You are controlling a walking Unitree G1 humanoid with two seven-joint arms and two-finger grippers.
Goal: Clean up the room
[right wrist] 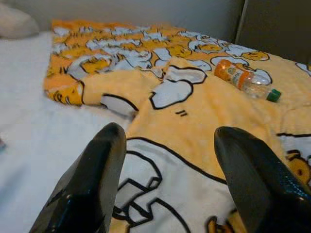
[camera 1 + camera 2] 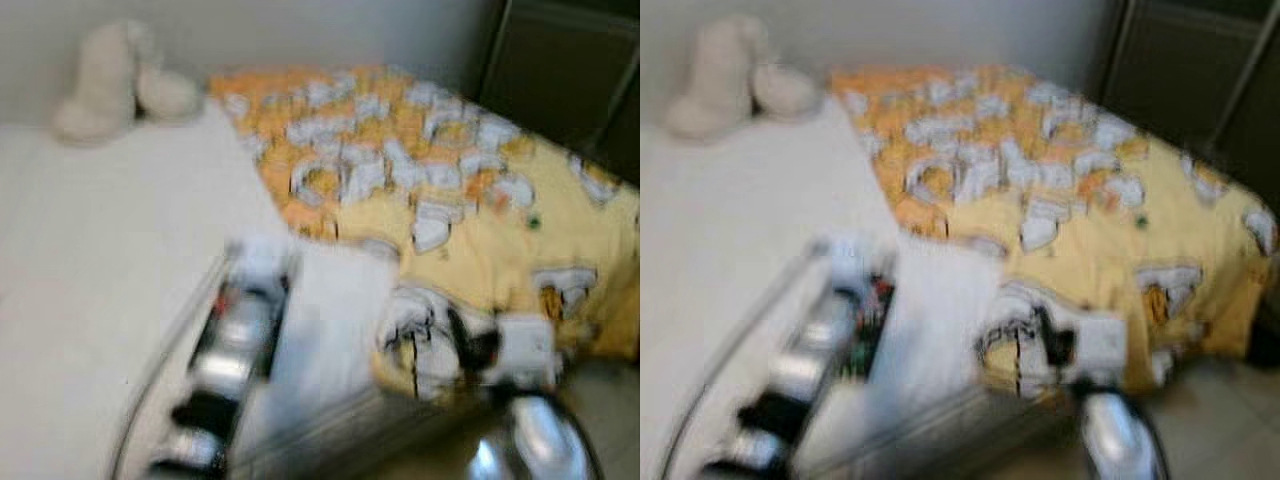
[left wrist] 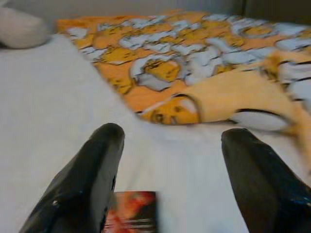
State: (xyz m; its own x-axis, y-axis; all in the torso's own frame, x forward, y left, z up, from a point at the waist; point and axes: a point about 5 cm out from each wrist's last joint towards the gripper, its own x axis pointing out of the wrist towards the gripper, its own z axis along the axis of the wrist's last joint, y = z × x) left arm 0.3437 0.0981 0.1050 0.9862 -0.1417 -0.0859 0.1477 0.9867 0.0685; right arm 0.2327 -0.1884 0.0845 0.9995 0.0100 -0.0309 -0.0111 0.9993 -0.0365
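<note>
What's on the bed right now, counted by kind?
Yellow cartoon-print blanket: 1
Plastic bottle with orange label and green cap: 1
Cream plush toy: 1
Small red printed card or packet: 1
Total: 4, all on the white bed.

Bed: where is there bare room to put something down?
The white sheet lies bare between the cream plush toy and the yellow blanket. The blanket side is rumpled and holds a bottle. Left tool hovers open over the sheet.
</note>
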